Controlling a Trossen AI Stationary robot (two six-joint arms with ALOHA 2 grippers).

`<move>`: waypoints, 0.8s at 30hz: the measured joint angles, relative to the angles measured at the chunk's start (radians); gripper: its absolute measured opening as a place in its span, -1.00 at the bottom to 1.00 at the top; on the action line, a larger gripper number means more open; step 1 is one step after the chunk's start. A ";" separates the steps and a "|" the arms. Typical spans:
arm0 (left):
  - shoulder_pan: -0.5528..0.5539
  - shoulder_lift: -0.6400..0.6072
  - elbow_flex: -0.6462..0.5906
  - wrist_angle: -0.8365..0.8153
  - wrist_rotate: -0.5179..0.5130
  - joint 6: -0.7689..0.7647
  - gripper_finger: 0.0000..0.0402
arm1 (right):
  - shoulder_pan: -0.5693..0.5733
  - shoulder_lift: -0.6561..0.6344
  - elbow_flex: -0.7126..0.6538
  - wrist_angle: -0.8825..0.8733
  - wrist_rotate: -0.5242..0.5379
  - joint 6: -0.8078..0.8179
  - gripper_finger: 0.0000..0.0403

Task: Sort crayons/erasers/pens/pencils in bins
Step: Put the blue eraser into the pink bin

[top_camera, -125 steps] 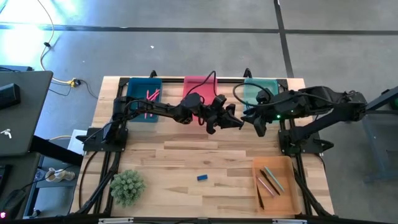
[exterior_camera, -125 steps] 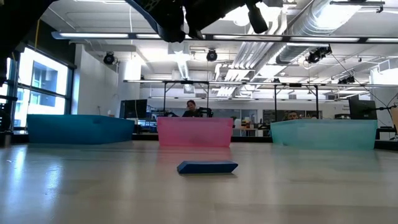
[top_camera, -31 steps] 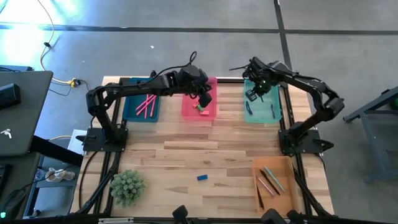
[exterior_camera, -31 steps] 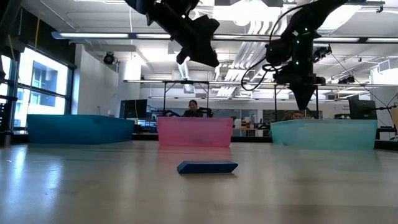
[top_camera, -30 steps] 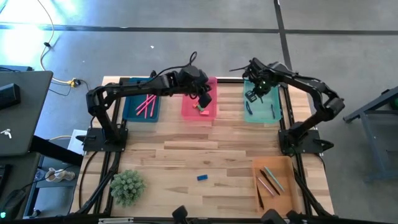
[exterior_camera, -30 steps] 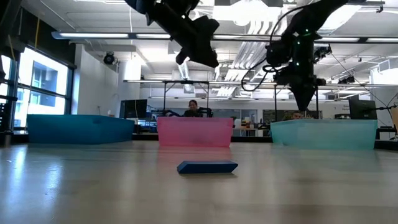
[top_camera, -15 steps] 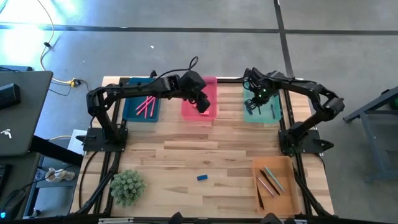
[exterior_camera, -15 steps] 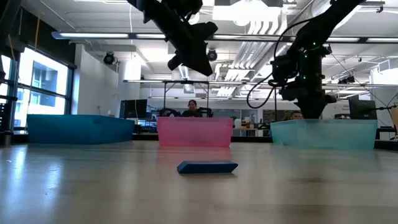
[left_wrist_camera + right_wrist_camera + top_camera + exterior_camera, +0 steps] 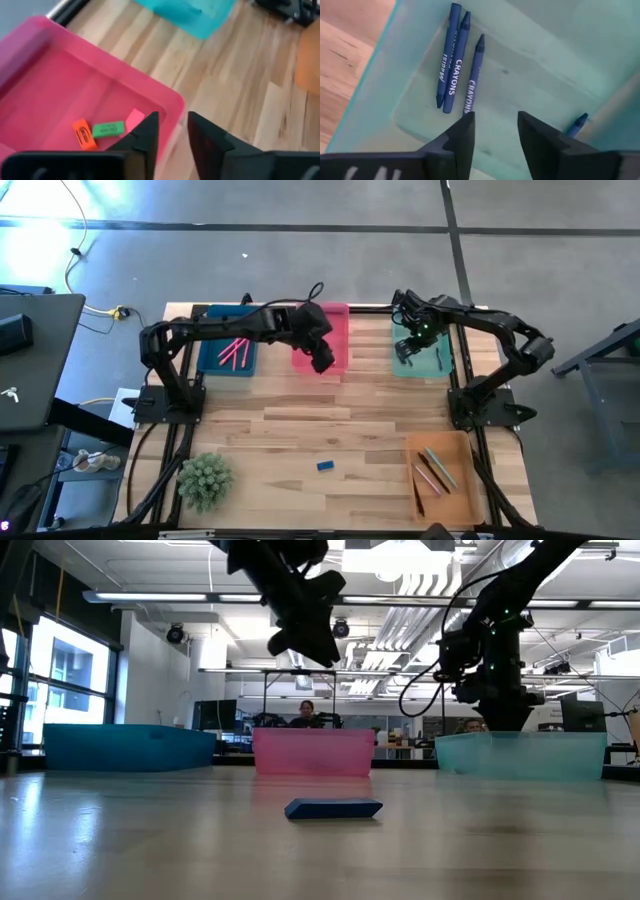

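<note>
Both drops look just made. Left gripper (image 9: 322, 360) over the pink bin's (image 9: 336, 313) 6 o'clock edge, jaws now spread and empty; orange, green and pink erasers (image 9: 105, 131) lie inside. Right gripper (image 9: 410, 343) has sunk into the teal bin (image 9: 440, 315), jaws parted above blue crayons (image 9: 457, 80). Blue eraser (image 9: 325, 465) remains on the desk (image 9: 280, 430) toward 6 o'clock, likely next.
</note>
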State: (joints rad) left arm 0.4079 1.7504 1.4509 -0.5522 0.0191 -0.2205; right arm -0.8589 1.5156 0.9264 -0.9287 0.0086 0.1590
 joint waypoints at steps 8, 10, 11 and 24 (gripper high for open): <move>-0.065 0.001 0.000 -0.068 0.003 -0.074 -0.11 | 0.003 -0.119 0.002 -0.006 0.008 0.033 -0.27; -0.091 0.001 0.000 -0.073 0.001 -0.068 -0.08 | 0.004 -0.174 0.002 -0.003 0.008 0.050 -0.29; -0.105 0.001 0.000 -0.073 -0.003 -0.061 -0.08 | 0.006 -0.201 0.002 -0.001 0.008 0.057 -0.30; -0.306 -0.002 0.032 -0.125 -0.018 -0.063 -0.11 | 0.263 -0.475 0.003 0.013 0.115 0.314 -0.41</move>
State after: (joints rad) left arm 0.1023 1.7485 1.4827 -0.6771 0.0015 -0.2840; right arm -0.5955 1.0402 0.9291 -0.9158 0.1234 0.4735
